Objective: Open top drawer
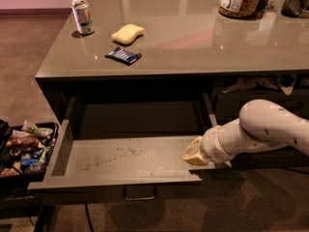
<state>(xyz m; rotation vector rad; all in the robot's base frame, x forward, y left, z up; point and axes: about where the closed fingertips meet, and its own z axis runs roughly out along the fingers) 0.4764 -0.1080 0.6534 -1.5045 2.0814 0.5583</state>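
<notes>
**Standing open: the top drawer (125, 156), left of the hand (194, 153)**

The top drawer juts out from under the surface (193, 47), showing its speckled floor. Its loop handle (139, 193) hangs below and left of the hand. The hand rests at the drawer's right front corner; how wide it is I cannot tell. Beyond it, up and left on the surface, lie a blue packet (123, 55), a yellow sponge (127, 34) and a can (82, 16).

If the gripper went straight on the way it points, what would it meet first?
Likely the top drawer, its floor or left wall: the gripper, at the drawer's right edge, points left across it. Depth is unclear.
</notes>
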